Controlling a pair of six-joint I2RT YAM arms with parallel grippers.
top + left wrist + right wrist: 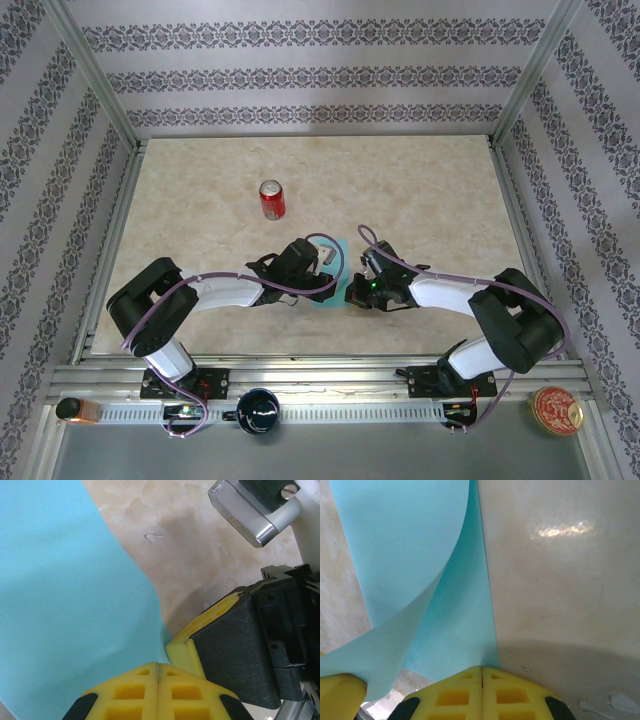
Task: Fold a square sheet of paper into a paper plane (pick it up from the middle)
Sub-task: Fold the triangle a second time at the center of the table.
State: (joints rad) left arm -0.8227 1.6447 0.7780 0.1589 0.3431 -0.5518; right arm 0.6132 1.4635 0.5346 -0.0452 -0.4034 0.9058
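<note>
up close, both pairs of jaws are pressed together, each pinching an edge of the turquoise square sheet of paper (65,605). the left gripper (159,666) and right gripper (482,669) meet at the middle of the counter (420,190), with the sheet curling upward between them. a red soda can (272,200) stands farther back.

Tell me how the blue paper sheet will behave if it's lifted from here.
Probably floppy: the square sheet of paper curls over itself between the shut right gripper and left gripper. Likely very light, since it looks thin, so it may sway. It could crease where the fingers pinch its edge.
</note>
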